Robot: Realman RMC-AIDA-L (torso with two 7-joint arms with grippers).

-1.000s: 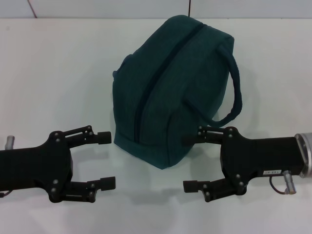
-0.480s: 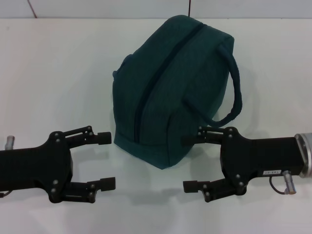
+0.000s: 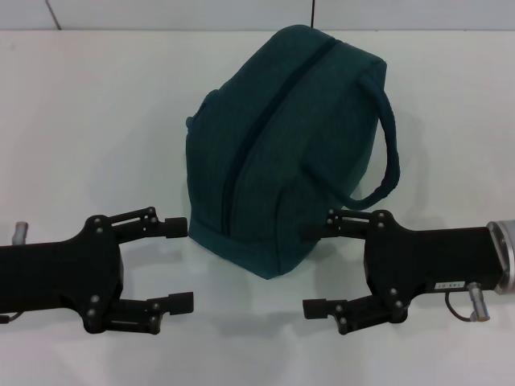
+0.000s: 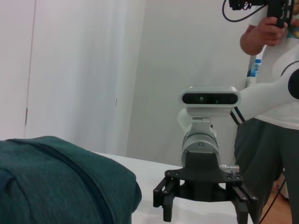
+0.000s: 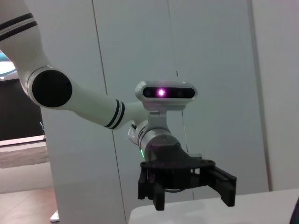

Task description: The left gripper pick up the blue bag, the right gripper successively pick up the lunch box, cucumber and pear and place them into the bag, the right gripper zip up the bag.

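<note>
The blue bag (image 3: 286, 141) lies on its side in the middle of the white table, zipper line running along its top and one looped handle (image 3: 390, 141) arching on its right. My left gripper (image 3: 182, 264) is open just in front of the bag's left corner, nothing between its fingers. My right gripper (image 3: 311, 269) is open in front of the bag's right side, its upper finger close against the fabric. The left wrist view shows the bag (image 4: 56, 186) and, beyond it, the right gripper (image 4: 205, 207). The lunch box, cucumber and pear are out of view.
Bare white table (image 3: 96, 121) spreads left and right of the bag, with a wall behind. A person (image 4: 275, 98) stands beyond the table's edge in the left wrist view. The left gripper (image 5: 187, 191) shows far off in the right wrist view.
My left arm has edged slightly toward the centre. The bag and the right arm have not moved.
</note>
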